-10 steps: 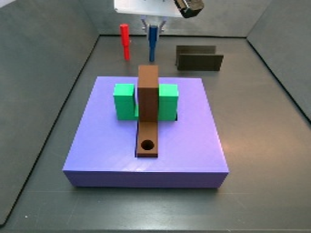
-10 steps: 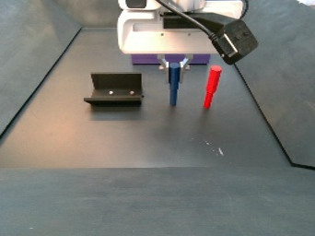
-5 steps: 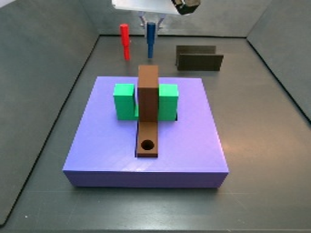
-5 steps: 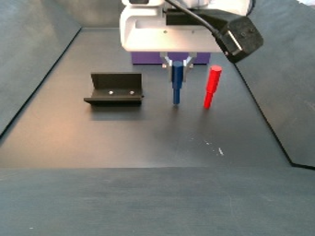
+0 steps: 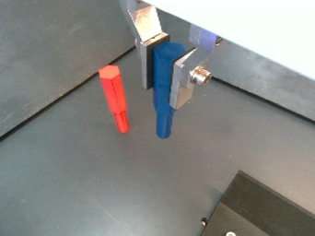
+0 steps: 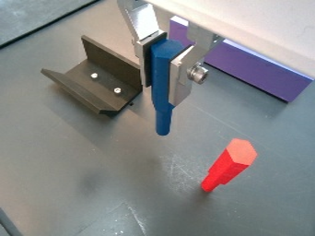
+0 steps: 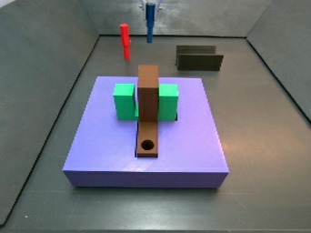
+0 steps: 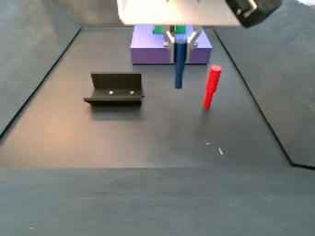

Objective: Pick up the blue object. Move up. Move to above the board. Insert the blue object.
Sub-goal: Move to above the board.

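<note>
My gripper [image 5: 169, 74] is shut on the blue object [image 5: 164, 92], a slim upright blue peg, and holds it by its upper end clear of the floor, as both wrist views show [image 6: 163, 97]. In a side view the peg [image 8: 180, 60] hangs below the gripper [image 8: 180, 35]. In a side view the peg [image 7: 149, 23] is at the far end and the gripper is mostly cut off above it. The board [image 7: 148, 105], a brown plank with a black hole [image 7: 148, 145], passes through a green block [image 7: 125, 100], nearer than the peg.
A red peg [image 7: 125, 41] stands upright on the floor beside the blue peg, also in a side view [image 8: 212, 88]. The plank rests on a large purple-blue slab [image 7: 183, 146]. The dark fixture [image 7: 199, 58] stands on the floor at the far end [image 8: 113, 89].
The gripper has risen with the blue peg in it; the peg's lower end has left the floor. The red peg, board and fixture have not moved.
</note>
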